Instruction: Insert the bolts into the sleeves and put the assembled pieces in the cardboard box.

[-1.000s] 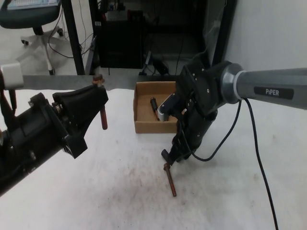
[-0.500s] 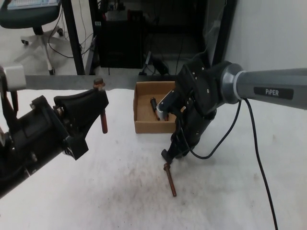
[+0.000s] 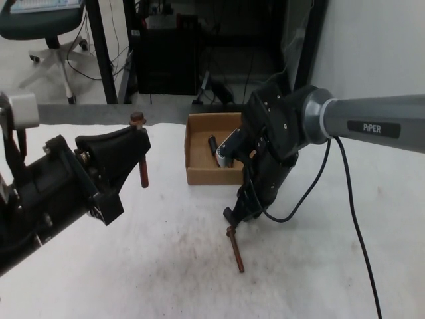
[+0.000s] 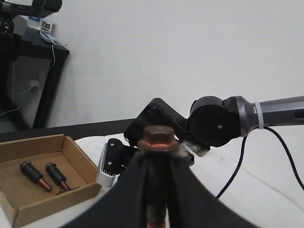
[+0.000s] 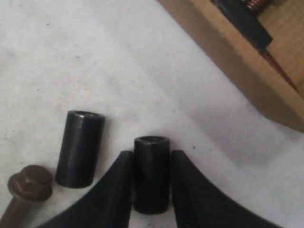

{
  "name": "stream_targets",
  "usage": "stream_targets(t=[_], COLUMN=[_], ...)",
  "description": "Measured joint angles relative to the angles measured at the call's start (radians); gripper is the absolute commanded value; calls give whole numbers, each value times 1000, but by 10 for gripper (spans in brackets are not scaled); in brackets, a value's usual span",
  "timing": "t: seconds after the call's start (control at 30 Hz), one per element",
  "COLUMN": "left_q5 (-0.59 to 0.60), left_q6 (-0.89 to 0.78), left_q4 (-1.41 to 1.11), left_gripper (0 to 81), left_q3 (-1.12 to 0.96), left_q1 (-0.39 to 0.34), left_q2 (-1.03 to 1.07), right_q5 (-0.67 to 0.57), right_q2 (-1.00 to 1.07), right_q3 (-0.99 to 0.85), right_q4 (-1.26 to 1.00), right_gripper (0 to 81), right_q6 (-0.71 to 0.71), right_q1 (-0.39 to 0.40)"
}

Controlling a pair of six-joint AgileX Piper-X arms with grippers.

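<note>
High view: the left arm is at the left of the frame and the right arm comes in from the right edge, both over the white tabletop [image 3: 166,266].
Left tool [image 3: 140,136]: raised above the tabletop, left of the centre of the high view; its fingers are clamped on the held bolt.
Held bolt [image 3: 143,171]: upright, the hexagonal head above the fingers, the copper-coloured shank hanging below them, clear of the tabletop.
Right tool [image 3: 233,216]: pointed down at the tabletop, a little right of the centre of the high view; its fingers press on both sides of the gripped sleeve.
Gripped sleeve [image 5: 151,175]: black, lying on the tabletop between the two fingers.
Free sleeve [image 5: 80,148]: black, lying on the tabletop just beside the gripped sleeve, not touching it.
Loose bolt [image 3: 236,251]: lying on the tabletop below the centre of the high view; its head is near the free sleeve.
Box [image 3: 199,176]: open cardboard, above the centre of the high view, between the two tools.
Assembled pieces [image 4: 32,173]: two lie side by side on the box floor.
</note>
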Motion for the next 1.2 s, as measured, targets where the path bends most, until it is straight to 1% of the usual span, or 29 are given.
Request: stream_targets(t=[0.03, 0.07, 0.13, 0.17, 0.27, 0.37, 0.47, 0.5, 0.53, 0.57, 0.6, 0.63, 0.67, 0.7, 0.73, 0.77, 0.83, 0.87, 0.93, 0.97, 1.0, 1.1, 1.13, 1.2], left_q5=[0, 0, 0, 0, 0, -1, -23, -66, -134, -166, -166, -193, -213, -213, -229, -230, -192, -159, -62, -62, 4, 161, 188, 225], left_q6=[0, 0, 0, 0, 0, 0, -2, -25, -89, -135, -135, -188, -246, -246, -338, -378, -465, -494, -540, -540, -557, -573, -573, -546], left_q4=[0, 0, 0, 0, 0, -6, -78, -147, -219, -250, -273, -296, -299, -315, -326, -341, -394, -410, -431, -433, -436, -448, -449, -450], left_gripper=[4, 4, 4, 4, 4, 4, 4, 4, 4, 4, 4, 4, 4, 4, 4, 4, 4, 4, 4, 4, 4, 4, 4, 4], left_q3=[0, 0, 0, 0, 0, 0, 2, 2, 2, 2, 2, 2, 2, -2, -4, -7, -25, -35, -70, -70, -95, -187, -215, -282], left_q1=[0, 0, 0, 0, 0, 0, 0, 0, 0, 0, 0, 0, 0, 0, 0, 0, 0, 0, 0, 0, 0, 0, 0, 0], left_q2=[0, 0, 0, 0, 0, 0, 0, 0, 0, -2, -2, -2, -2, -2, 2, 8, 43, 60, 98, 98, 118, 179, 196, 230], right_q5=[3, 8, 25, 26, 28, 40, 53, 54, 53, 46, 45, 27, -20, -50, -117, -155, -239, -345, -456, -516, -527, -658, -658, -699], right_q2=[0, 0, 0, 0, 0, -15, -39, -59, -111, -117, -146, -220, -263, -306, -346, -385, -449, -511, -566, -598, -603, -690, -690, -740], right_q3=[0, 0, 0, -2, -2, -2, 8, 13, 14, 14, 14, 14, 14, 14, 14, 14, 14, 23, 48, 71, 76, 166, 173, 240], right_q4=[3, 6, 11, 14, 20, 34, 54, 66, 87, 87, 91, 93, 93, 93, 93, 90, 79, 58, 26, 5, 3, -60, -63, -105], right_gripper=[215, 160, 17, 5, 8, 8, 8, 8, 8, 8, 8, 8, 8, 8, 8, 8, 8, 8, 8, 8, 8, 8, 8, 8], right_q6=[0, 0, 0, 0, 8, 69, 109, 122, 131, 140, 143, 154, 179, 191, 209, 213, 218, 224, 224, 224, 224, 226, 226, 228], right_q1=[0, 0, 0, 2, 2, 2, 1, 0, 0, 0, 0, 0, 0, 0, 0, 0, 0, 0, 0, 0, 0, 0, 0, 7])
